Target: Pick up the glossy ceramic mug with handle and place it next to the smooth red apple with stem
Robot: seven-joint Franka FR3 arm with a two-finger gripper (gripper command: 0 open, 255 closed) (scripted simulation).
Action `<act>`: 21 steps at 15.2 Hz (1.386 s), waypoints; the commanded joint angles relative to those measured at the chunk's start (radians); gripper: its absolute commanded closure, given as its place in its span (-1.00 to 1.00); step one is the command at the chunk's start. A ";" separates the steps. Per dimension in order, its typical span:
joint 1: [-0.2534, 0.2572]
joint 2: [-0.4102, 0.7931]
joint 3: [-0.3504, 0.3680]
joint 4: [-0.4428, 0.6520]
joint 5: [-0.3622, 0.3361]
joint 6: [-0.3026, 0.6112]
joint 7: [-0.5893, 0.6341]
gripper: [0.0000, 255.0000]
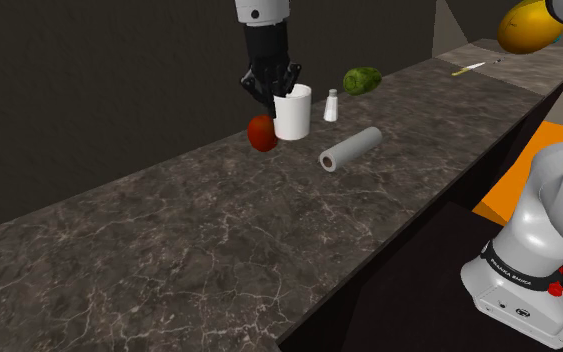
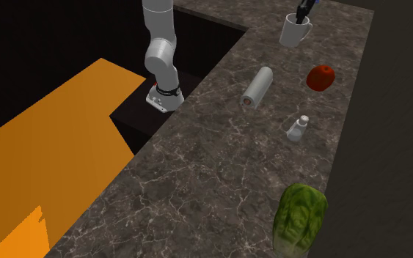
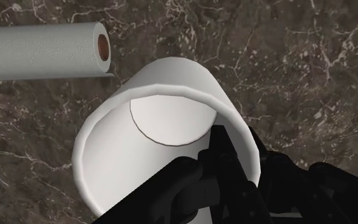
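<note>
The mug [image 1: 294, 115], white and upright, stood at the far stretch of the counter [image 1: 219, 230], its open mouth facing up. Whether its base rested on the counter or hung just clear could not be told. The tool [image 1: 271, 88] came down from above and pinched the mug's wall at the rim. In the wrist view one of the black fingers [image 3: 219, 153] reached inside the mug and the other pressed on the outside. In the second exterior view the handle stuck out on that view's right, just under the tool.

The apple [image 1: 261, 133], red, was the nearest thing to the mug. In the shoulder view the mug's lower left edge overlapped it, while the second exterior view showed a strip of bare counter between them. A small white shaker [image 1: 331, 105] stood upright well apart from the mug, on the shoulder view's right. A paper roll [image 1: 350, 148] lay on its side near the mug, toward the counter's front edge. A green lettuce [image 1: 362, 80] sat beyond the shaker, and a thin utensil [image 1: 469, 68] lay well apart, farther along the counter. The arm's stand [image 1: 517, 295] sat below the counter's edge, beside an orange floor [image 2: 43, 161].
</note>
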 commanded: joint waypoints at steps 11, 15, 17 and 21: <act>-0.004 -0.018 -0.002 -0.187 0.003 0.170 0.004 1.00; -0.004 -0.017 -0.003 -0.239 0.002 0.223 0.006 1.00; -0.005 -0.015 -0.003 -0.264 0.001 0.249 0.007 1.00; -0.005 -0.009 -0.003 -0.310 -0.001 0.301 0.010 1.00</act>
